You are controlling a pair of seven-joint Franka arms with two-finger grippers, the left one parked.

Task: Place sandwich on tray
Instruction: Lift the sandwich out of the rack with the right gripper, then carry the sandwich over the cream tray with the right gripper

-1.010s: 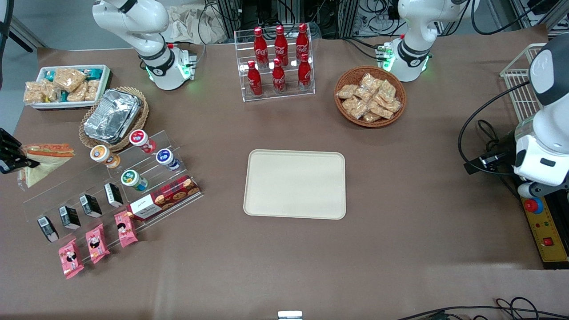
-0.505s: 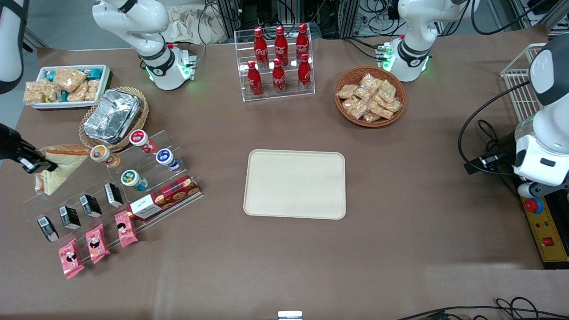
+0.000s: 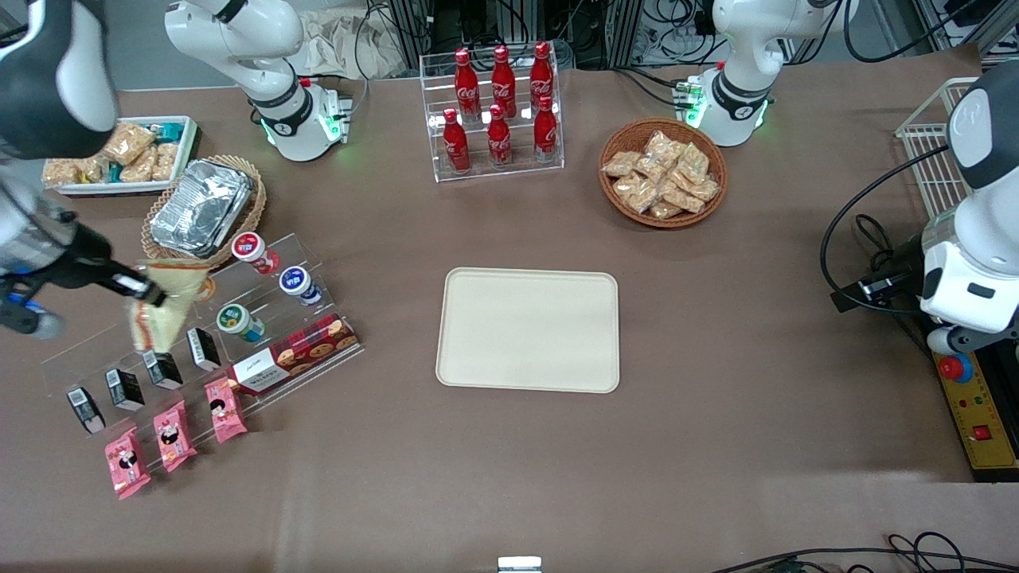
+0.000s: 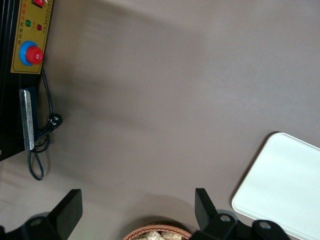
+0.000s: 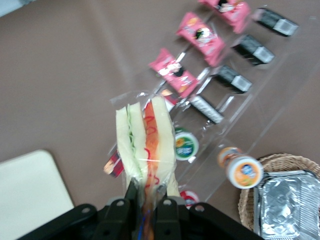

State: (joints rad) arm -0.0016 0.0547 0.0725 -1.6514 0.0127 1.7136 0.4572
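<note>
Front view, present moment. The gripper (image 3: 147, 293) appears at the left edge of the frame, above the clear tiered rack (image 3: 199, 334) at the working arm's end of the table. Its jaws are pinched on the wrapped edge of the sandwich (image 3: 163, 306), which hangs from them clear of the table, its pale wedge pointing down over the row of small black boxes (image 3: 163, 368). The right wrist view confirms the grip: the fingertips (image 5: 131, 192) press on both sides of the sandwich (image 5: 146, 142) at its plastic seam, with white bread, green leaf and orange-red filling visible edge-on.

The tray (image 3: 529, 329) lies flat at the centre of the frame, well apart from the sandwich; one rounded corner of the tray (image 5: 27, 192) also shows in the right wrist view, and another (image 4: 280, 187) in the left wrist view.

On the rack stand small round pots (image 3: 238, 321), a red biscuit box (image 3: 293, 354) and three pink packets (image 3: 171, 446) nearest the camera. At the upper left of the frame, a wicker basket holds foil containers (image 3: 199, 205), with a white bin of snacks (image 3: 123, 155) beside it. At upper centre stands a clear rack of red cola bottles (image 3: 497, 111); at upper right, a basket of snack packets (image 3: 662, 173).
</note>
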